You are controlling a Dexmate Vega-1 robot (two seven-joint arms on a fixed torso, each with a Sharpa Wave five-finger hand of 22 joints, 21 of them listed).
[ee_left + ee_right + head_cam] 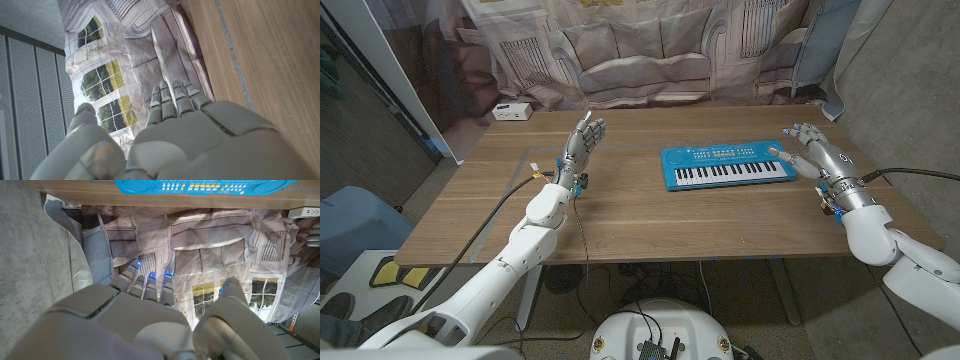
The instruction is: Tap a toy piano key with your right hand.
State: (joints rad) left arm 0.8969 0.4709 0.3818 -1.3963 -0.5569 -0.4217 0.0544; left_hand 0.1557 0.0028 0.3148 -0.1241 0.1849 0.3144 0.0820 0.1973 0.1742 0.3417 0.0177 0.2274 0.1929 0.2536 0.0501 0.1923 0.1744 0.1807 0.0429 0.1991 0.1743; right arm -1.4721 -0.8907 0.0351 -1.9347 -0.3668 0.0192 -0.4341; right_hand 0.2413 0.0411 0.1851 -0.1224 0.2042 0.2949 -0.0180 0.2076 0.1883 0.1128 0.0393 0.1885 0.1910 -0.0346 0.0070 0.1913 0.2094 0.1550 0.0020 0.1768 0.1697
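I see a wooden surface [650, 215] with a plank grain, reaching away from me toward a hanging cloth backdrop [650, 45]. The backdrop is printed with a pale sofa [640, 60] and tall paned windows showing green trees [102, 95], all in washed-out grey and cream. A small white box [510, 111] sits at the surface's far left corner. To the right stands a bare grey concrete wall [910, 90]. On the left a white-framed panel [395, 75] leans in, and a blue seat [355, 220] is below it. The light is soft and even.
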